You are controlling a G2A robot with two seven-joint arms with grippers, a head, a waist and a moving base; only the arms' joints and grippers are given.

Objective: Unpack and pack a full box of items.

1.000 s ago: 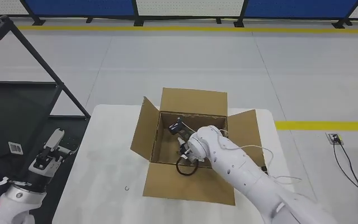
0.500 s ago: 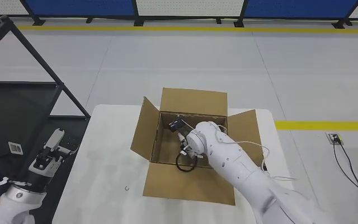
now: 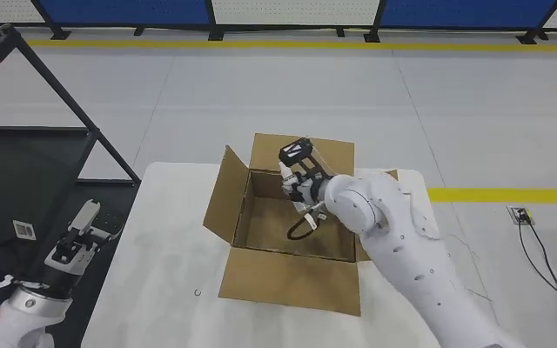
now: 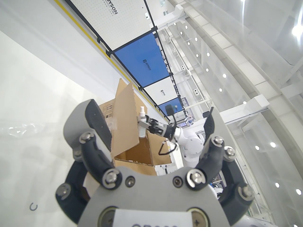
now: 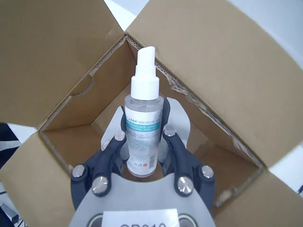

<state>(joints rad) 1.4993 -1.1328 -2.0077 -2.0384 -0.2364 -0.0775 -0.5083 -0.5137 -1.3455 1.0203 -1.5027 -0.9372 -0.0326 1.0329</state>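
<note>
Right gripper (image 5: 144, 109) over the open box (image 5: 213, 72), fingers pinching a clear spray bottle (image 5: 142, 131) by its body, white nozzle pointing away from the wrist | left gripper (image 4: 152, 115) well apart from the box, fingers spread wide, nothing between them

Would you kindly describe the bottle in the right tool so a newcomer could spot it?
On the white table stands an open cardboard box. Over it, the right tool grips a bottle. Clear with a white spray top, it stands out from the brown cardboard.
</note>
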